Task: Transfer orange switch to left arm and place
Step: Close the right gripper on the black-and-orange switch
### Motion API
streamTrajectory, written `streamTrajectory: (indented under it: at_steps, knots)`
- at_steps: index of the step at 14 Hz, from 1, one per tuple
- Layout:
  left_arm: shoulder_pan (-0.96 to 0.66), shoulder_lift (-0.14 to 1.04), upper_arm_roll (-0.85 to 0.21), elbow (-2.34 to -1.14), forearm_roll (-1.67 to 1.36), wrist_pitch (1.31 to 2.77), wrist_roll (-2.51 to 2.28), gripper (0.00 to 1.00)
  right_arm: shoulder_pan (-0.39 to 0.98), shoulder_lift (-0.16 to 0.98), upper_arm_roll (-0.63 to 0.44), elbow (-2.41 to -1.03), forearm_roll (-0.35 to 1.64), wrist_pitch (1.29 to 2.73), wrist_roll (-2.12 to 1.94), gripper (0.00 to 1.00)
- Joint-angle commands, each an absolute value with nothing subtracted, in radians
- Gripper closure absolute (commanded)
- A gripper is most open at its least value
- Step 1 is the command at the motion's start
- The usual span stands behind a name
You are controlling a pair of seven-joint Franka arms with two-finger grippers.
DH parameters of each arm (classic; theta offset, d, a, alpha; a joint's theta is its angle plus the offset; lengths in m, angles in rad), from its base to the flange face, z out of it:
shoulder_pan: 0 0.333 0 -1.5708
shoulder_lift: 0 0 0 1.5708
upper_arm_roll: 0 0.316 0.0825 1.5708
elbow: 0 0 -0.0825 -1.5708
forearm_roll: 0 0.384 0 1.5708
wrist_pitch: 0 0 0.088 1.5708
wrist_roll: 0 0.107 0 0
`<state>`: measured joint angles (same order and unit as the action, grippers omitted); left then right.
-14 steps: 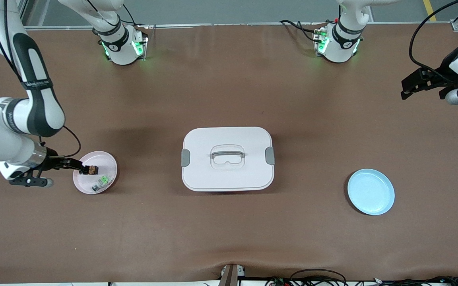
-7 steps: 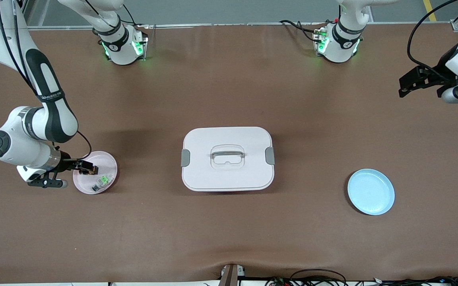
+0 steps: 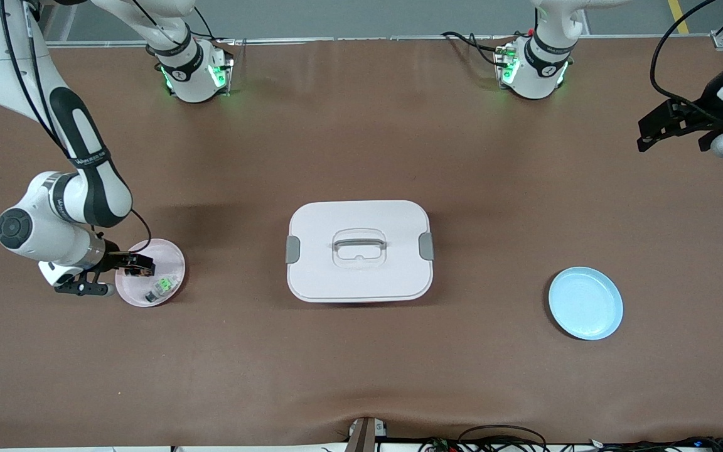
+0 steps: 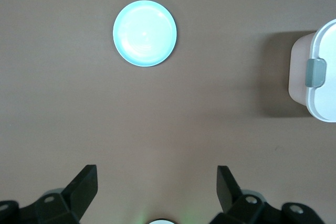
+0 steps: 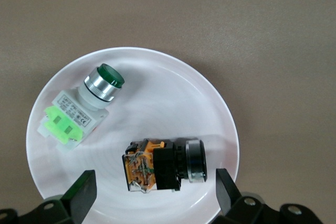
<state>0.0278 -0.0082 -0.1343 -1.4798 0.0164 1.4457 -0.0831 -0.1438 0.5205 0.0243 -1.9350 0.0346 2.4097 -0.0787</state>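
Observation:
The orange switch [image 5: 163, 164] lies on its side on the pink plate [image 5: 220, 108], black body with an orange end. My right gripper [image 5: 156, 188] hangs low over it, open, one finger on each side of the switch and neither touching. In the front view the right gripper [image 3: 140, 269] covers most of the switch [image 3: 147, 271] on that plate [image 3: 173, 257]. The white box [image 3: 359, 251] stands mid-table. My left gripper [image 3: 650, 129] is open and empty, up in the air at the left arm's end of the table; its own view shows the left gripper [image 4: 156, 182] over bare table.
A green-and-clear component [image 5: 79, 109] with a silver collar shares the pink plate beside the switch. A blue plate [image 3: 585, 303] lies empty toward the left arm's end; the left wrist view shows this blue plate [image 4: 145, 33] and a corner of the box [image 4: 320, 77].
The right arm's wrist and elbow have swung in toward the pink plate while its gripper stayed over the switch. The left gripper has drifted slightly toward the arms' bases.

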Motion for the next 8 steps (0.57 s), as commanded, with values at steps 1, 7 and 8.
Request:
streamTrajectory:
  at_steps: [1, 7, 8]
  knots:
    - [0.029, 0.008, -0.133, -1.471, 0.014, 1.427, -0.071, 0.0, -0.153, 0.526, 0.029, -1.941, 0.035, 2.428, -0.089, 0.0]
    - [0.026, 0.018, -0.133, -1.474, 0.015, 1.428, -0.083, 0.0, -0.155, 0.541, 0.029, -1.939, 0.035, 2.453, -0.091, 0.0]
    - [0.025, 0.021, -0.136, -1.476, 0.015, 1.428, -0.084, 0.0, -0.155, 0.543, 0.029, -1.939, 0.035, 2.457, -0.091, 0.0]
